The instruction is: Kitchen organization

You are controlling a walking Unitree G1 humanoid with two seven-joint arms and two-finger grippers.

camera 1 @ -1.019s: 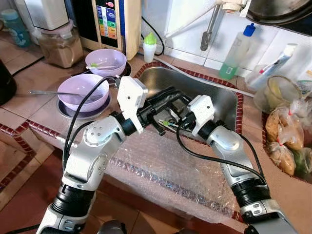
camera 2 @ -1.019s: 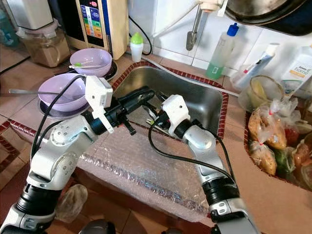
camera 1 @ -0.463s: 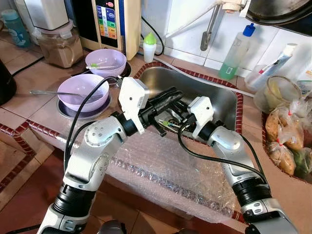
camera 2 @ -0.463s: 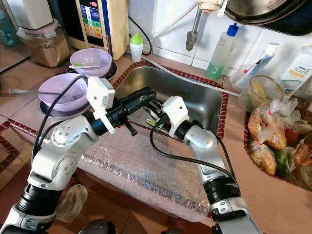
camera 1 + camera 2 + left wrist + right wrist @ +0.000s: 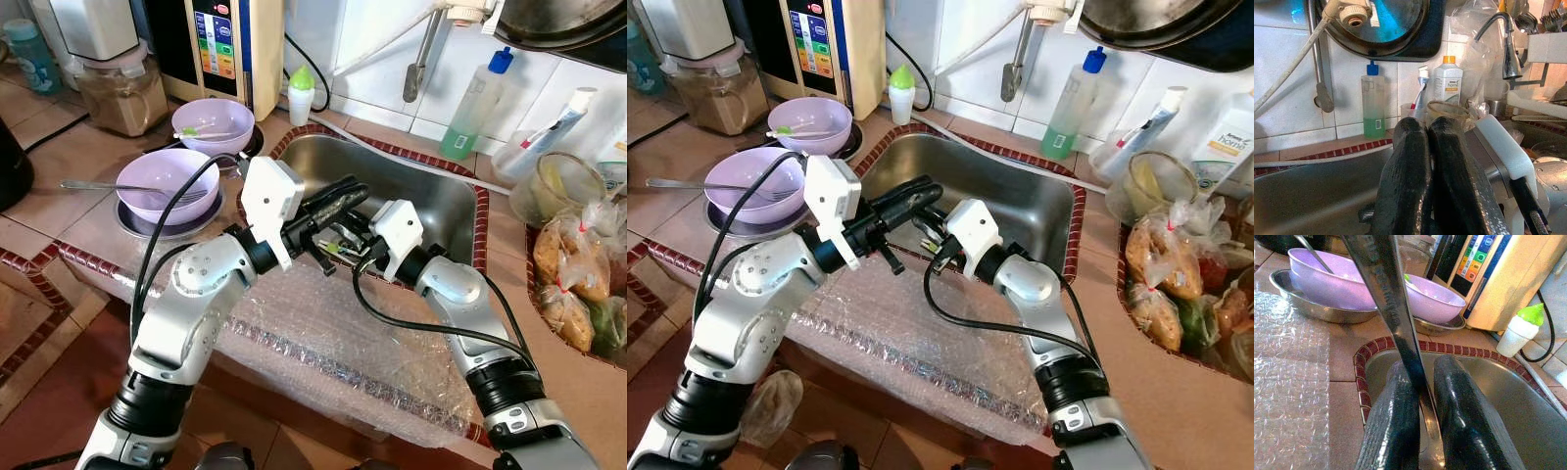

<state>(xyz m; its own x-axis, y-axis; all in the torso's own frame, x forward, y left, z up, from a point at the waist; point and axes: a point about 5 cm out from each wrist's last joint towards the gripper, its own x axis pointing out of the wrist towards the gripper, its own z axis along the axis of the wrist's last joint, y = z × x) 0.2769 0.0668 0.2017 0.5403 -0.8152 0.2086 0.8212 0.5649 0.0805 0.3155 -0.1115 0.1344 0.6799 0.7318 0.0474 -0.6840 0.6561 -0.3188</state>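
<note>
While both arms reach in over the near edge of the steel sink (image 5: 431,201), the right gripper (image 5: 1422,396) has its two black fingers pinched onto a long metal utensil handle (image 5: 1383,298), which sticks up between them at a tilt; can't tell if it's a spoon or a fork since the business end is hidden. The left gripper (image 5: 1425,166) sits just beside it over the sink, fingers pressed together with nothing visible between them. Something small and green (image 5: 331,247) shows right where the two grippers meet, too small to make out. Bubble wrap (image 5: 323,333) is draped over the front of the counter under both arms. Off to the robot's left there are two purple bowls on metal plates: the near bowl (image 5: 162,181) has a utensil resting across it, the far bowl (image 5: 214,122) has a green-tipped one. Back by the wall stand a green-capped little bottle (image 5: 301,95) and a green soap bottle (image 5: 470,108), with bagged food (image 5: 573,284) on the right.
</note>
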